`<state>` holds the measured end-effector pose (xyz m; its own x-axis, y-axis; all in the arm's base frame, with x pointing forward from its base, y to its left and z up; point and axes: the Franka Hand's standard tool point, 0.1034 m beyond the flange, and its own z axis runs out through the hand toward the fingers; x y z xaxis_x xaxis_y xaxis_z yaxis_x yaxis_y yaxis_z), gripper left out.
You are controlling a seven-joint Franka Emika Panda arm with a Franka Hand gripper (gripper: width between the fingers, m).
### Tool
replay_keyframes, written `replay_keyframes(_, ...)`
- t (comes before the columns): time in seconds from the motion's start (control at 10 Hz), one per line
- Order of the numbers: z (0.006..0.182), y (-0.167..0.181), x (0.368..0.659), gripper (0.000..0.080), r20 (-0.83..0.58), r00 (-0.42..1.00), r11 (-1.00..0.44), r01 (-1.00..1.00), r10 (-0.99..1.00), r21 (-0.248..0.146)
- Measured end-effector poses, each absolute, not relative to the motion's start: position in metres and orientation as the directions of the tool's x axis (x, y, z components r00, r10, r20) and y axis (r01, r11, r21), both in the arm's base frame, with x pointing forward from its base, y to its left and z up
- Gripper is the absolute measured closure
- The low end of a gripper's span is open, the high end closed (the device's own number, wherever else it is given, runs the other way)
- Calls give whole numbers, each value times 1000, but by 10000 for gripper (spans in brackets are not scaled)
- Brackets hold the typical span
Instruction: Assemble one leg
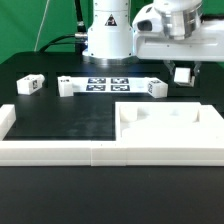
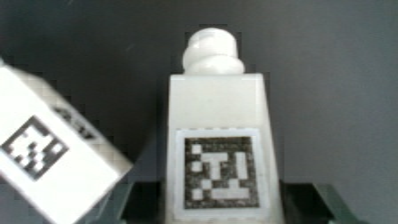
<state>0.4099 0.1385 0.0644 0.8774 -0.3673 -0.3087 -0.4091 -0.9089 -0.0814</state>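
In the wrist view my gripper (image 2: 222, 206) is shut on a leg (image 2: 221, 120), a white stubby block with a black-and-white tag on its face and a rounded screw tip at its far end. The dark fingers (image 2: 143, 200) press on both its sides. In the exterior view the gripper (image 1: 183, 76) hangs at the right, holding the leg (image 1: 183, 73) above the black table, behind the big white slab (image 1: 190, 128) with corner recesses. Another leg (image 1: 30, 85) lies at the far left. Two more (image 1: 68, 86) (image 1: 153, 88) lie by the ends of the marker board (image 1: 107, 84).
A white wall (image 1: 50, 150) stands on the table, with bare black table in front of it. The robot base (image 1: 107, 35) stands at the back centre. In the wrist view a second white tagged piece (image 2: 45, 140) lies beside the held leg.
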Motion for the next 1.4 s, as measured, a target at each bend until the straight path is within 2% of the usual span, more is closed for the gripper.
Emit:
replay_keyframes(0.2, 77, 140, 416, 508, -138, 948, -951, -299, -286, -77)
replay_keyframes(0.3, 82, 140, 415, 508, -108, 960, -961, -266, -257, -78)
replay_keyframes(0.5, 94, 149, 422, 508, 58, 985, -984, -156, -162, -90)
replay_keyframes(0.8, 98, 175, 413, 508, 250, 949, -969, -145, -193, -199)
replay_keyframes(0.9, 96, 180, 409, 508, 272, 943, -969, -135, -190, -208)
replay_keyframes(1.0, 95, 175, 410, 508, 264, 949, -974, -122, -171, -192)
replay_keyframes(1.1, 97, 166, 420, 508, 286, 956, -988, -18, -61, -152)
replay_keyframes(1.4, 104, 135, 444, 508, 334, 940, -991, 108, 75, -82)
